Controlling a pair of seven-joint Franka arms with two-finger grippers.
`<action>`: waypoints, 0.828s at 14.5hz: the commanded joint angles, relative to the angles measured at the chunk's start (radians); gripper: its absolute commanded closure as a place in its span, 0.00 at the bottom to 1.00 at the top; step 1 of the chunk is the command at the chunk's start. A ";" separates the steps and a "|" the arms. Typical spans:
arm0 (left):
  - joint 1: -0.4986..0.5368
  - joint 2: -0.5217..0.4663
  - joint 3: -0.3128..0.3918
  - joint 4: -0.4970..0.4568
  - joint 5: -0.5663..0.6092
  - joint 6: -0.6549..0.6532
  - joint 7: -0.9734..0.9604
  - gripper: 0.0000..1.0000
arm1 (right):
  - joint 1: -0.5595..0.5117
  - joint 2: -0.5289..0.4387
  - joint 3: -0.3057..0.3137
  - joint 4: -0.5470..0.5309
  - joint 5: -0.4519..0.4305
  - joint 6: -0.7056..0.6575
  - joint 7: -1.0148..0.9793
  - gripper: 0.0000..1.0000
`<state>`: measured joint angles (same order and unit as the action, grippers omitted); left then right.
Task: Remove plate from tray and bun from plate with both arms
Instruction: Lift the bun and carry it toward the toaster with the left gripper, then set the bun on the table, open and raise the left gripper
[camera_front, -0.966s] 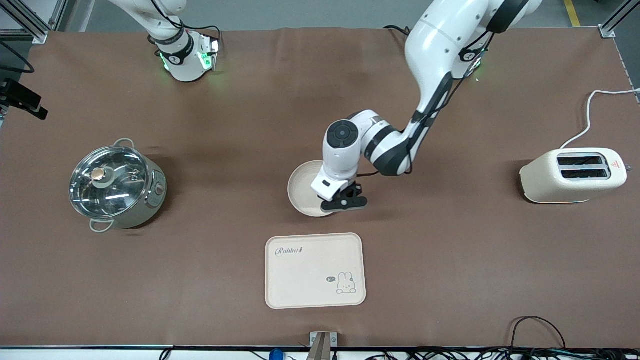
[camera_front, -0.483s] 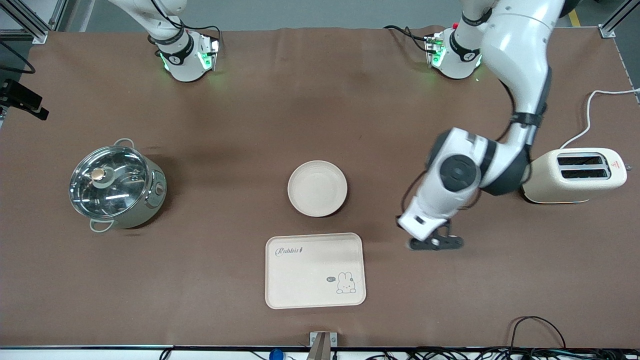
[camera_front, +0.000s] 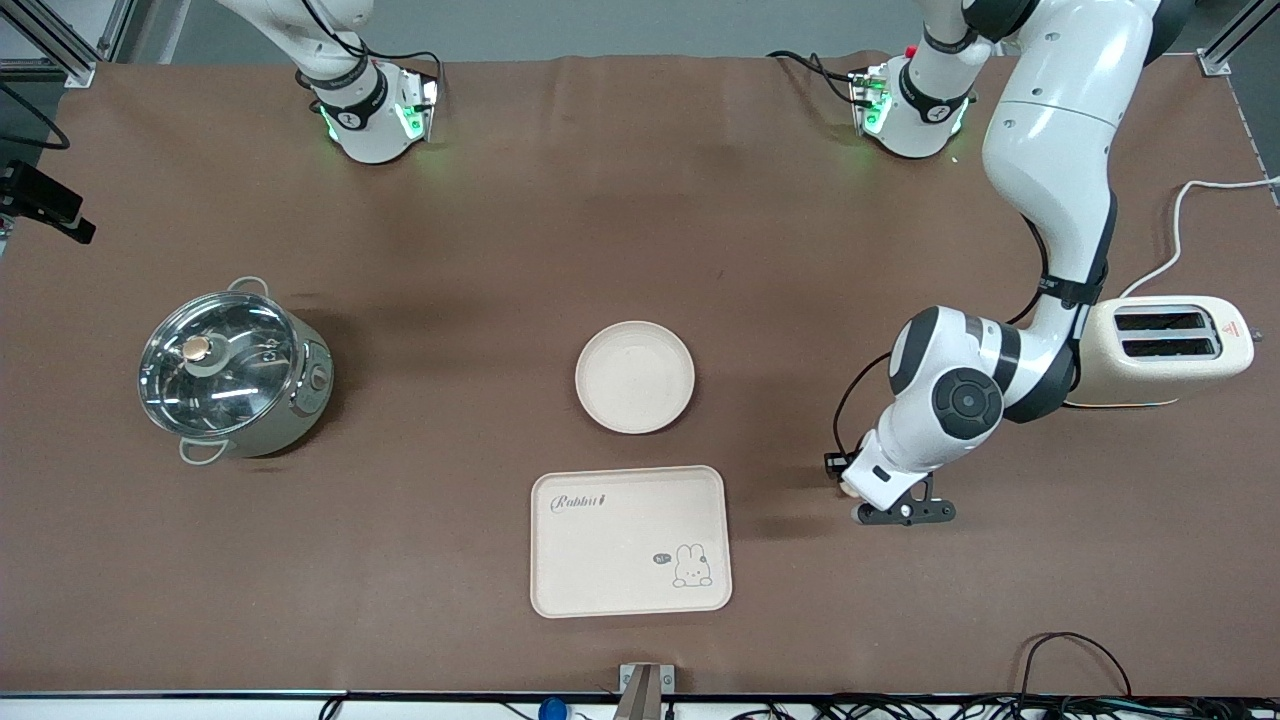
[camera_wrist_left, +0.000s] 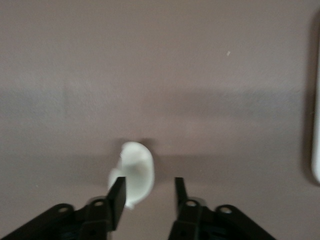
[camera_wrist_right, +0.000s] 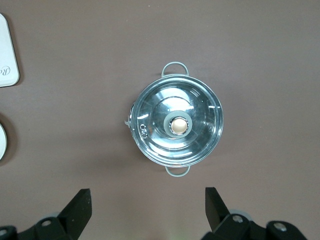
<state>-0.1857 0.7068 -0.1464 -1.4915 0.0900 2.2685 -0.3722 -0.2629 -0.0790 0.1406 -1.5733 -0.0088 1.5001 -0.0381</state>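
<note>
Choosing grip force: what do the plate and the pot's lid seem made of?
The plate: matte cream, no glare, likely plastic or fibre composite, possibly ceramic. The pot's lid: clear glass by its see-through, reflective look, with a shiny metal rim.

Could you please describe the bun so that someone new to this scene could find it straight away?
Start at the cream toaster toward the left arm's end of the table; nearer the front camera, the left gripper hangs open over the bun. It is a small pale oblong lump on the bare mat, far smaller than the plate.
</note>
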 joint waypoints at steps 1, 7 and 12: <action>0.043 -0.125 -0.004 -0.006 -0.018 -0.061 0.032 0.00 | 0.005 0.005 0.000 0.009 -0.013 0.005 -0.005 0.00; 0.173 -0.439 -0.007 0.014 -0.038 -0.401 0.152 0.00 | 0.004 0.005 0.000 0.009 -0.011 0.002 -0.005 0.00; 0.253 -0.538 0.007 0.098 -0.072 -0.683 0.311 0.00 | 0.002 0.007 -0.001 0.009 -0.011 0.003 -0.006 0.00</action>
<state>0.0656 0.1784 -0.1403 -1.4268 0.0319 1.6764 -0.1034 -0.2628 -0.0746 0.1403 -1.5720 -0.0088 1.5031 -0.0381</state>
